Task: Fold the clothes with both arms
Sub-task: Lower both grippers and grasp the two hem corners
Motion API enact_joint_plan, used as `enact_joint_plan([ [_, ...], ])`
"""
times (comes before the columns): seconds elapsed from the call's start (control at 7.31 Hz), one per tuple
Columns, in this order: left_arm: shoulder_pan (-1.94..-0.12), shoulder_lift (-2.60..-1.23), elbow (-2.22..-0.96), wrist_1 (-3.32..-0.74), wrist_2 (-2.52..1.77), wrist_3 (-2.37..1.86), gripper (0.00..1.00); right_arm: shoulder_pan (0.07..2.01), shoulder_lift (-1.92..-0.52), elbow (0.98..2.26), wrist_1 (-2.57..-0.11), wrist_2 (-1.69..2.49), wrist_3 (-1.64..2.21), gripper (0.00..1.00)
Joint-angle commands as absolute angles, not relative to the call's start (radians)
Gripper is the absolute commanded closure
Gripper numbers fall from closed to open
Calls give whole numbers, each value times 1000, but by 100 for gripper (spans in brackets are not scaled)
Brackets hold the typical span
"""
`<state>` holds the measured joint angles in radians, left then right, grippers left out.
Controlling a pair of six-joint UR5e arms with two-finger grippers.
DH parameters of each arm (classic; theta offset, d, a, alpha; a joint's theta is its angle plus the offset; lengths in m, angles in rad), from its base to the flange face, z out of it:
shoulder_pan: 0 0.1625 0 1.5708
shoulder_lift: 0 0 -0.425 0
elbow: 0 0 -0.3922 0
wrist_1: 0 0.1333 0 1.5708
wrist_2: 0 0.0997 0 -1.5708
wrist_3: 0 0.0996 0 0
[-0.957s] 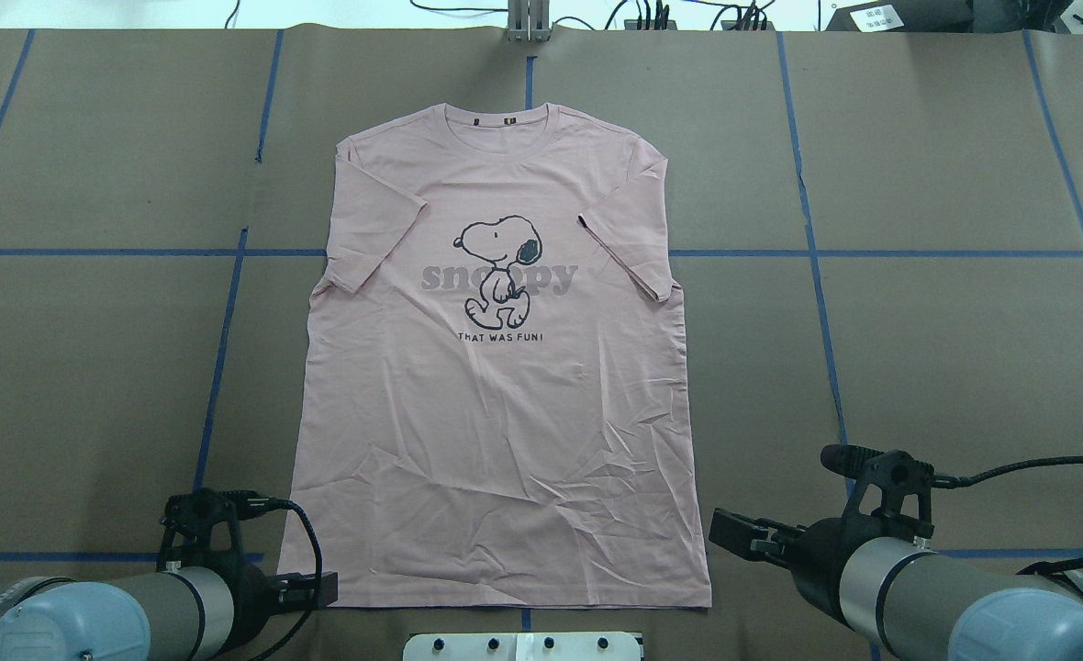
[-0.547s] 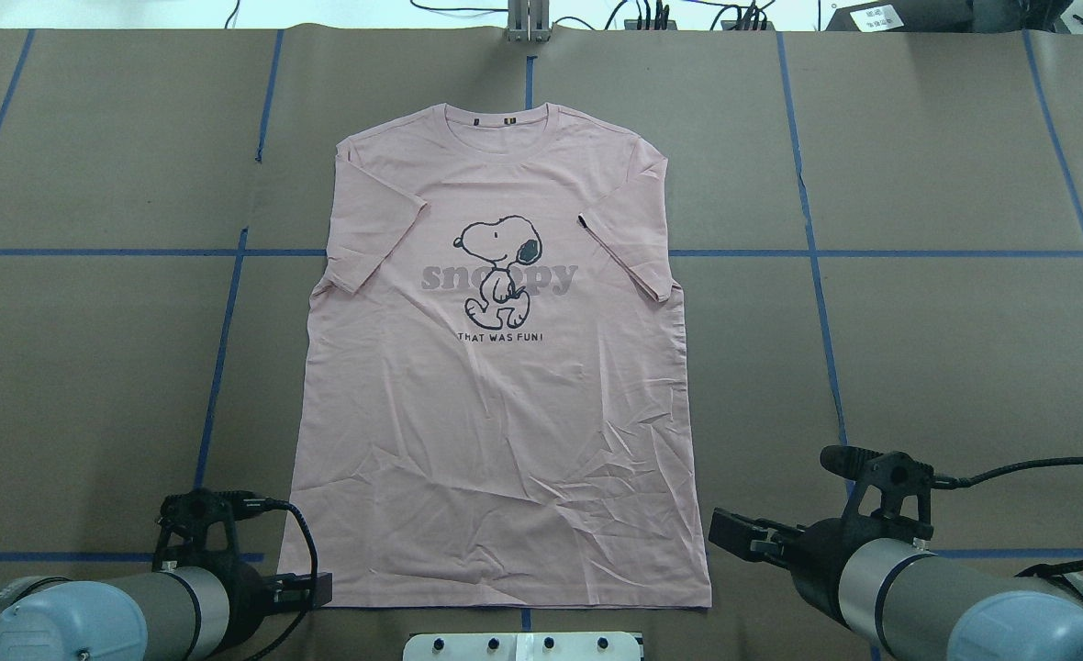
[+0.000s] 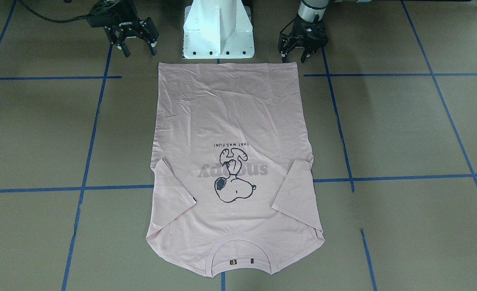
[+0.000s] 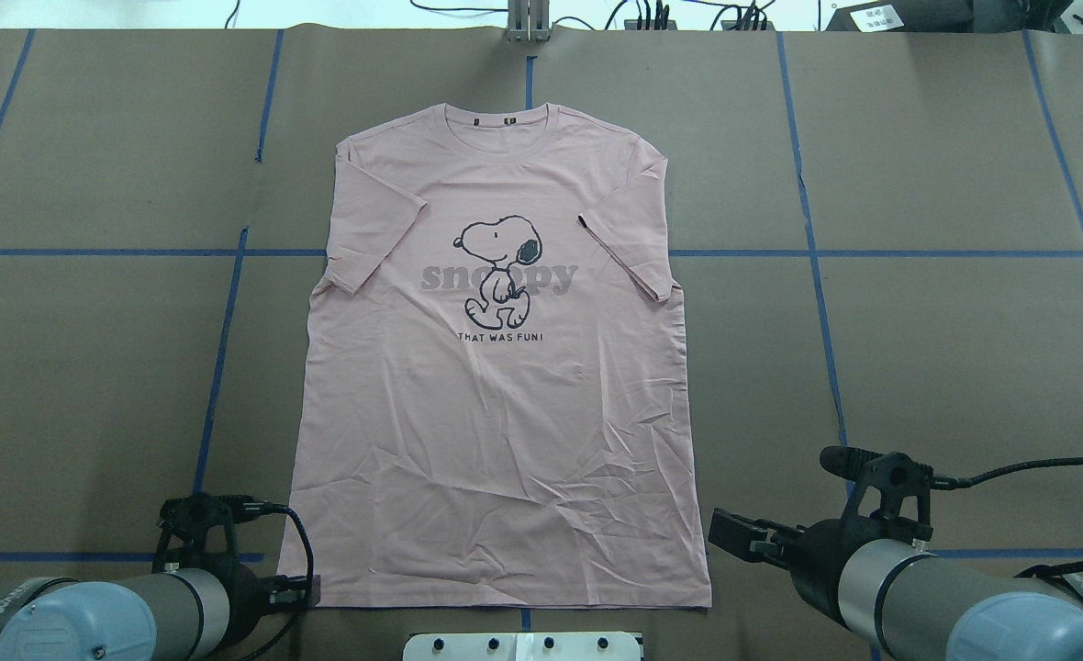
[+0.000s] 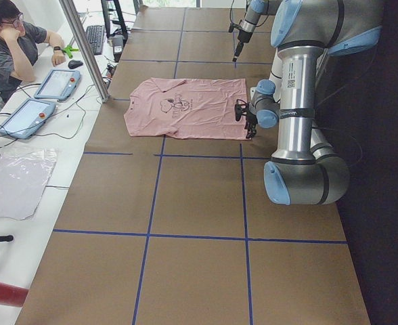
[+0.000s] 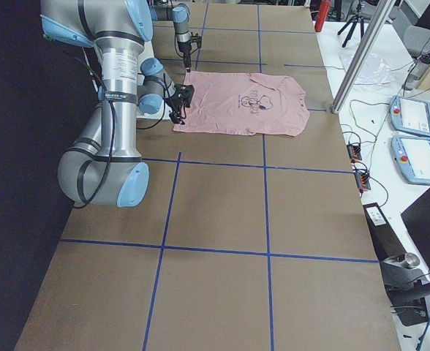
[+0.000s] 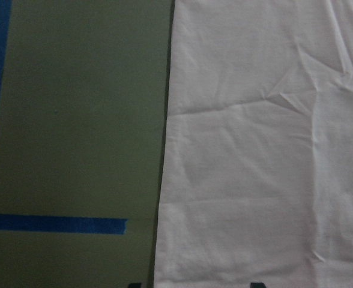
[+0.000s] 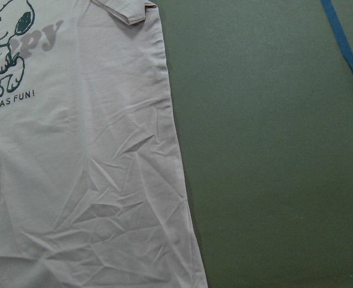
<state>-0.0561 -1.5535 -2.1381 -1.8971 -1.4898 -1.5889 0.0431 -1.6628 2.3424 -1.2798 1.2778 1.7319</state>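
Observation:
The pale pink T-shirt (image 4: 496, 413) lies flat and print-up, collar at the far end and hem near me; it also shows in the front view (image 3: 230, 121). My left gripper (image 4: 307, 592) is open at the hem's near-left corner, shown in the front view (image 3: 295, 55) just off the hem. In the left wrist view the shirt's side edge (image 7: 164, 150) runs between the two fingertips at the bottom. My right gripper (image 4: 730, 532) is open and empty, just beyond the hem's near-right corner, also seen in the front view (image 3: 140, 51). The right wrist view shows the shirt's right side (image 8: 74, 150).
The table is covered in brown paper with blue tape lines (image 4: 812, 252). The white pedestal base (image 3: 218, 32) stands just behind the hem's middle. An operator (image 5: 9, 40) sits beyond the table's far edge, with tablets (image 5: 57, 84) beside him.
My left gripper has come down and narrowed a little, at the hem's left corner. The right arm and the shirt have not moved.

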Motion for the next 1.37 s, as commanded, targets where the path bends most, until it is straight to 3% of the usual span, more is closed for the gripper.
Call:
enact_joint_plan([
  [0.0, -54, -1555, -2126, -1899, -1491, -1591, 37, 43, -1663, 2341, -1281, 1276, 1732, 0],
  [0.55, -54, -1560, -2108, -1901, -1491, -1592, 52, 41, -1663, 2341, -1281, 1276, 1732, 0],
  [0.82, -52, -1560, -2108, -1901, -1491, -1594, 53, 43, -1663, 2341, -1281, 1276, 1732, 0],
  [1.23, -52, -1559, -2109, -1901, -1491, -1591, 62, 43, -1663, 2341, -1281, 1276, 1732, 0],
])
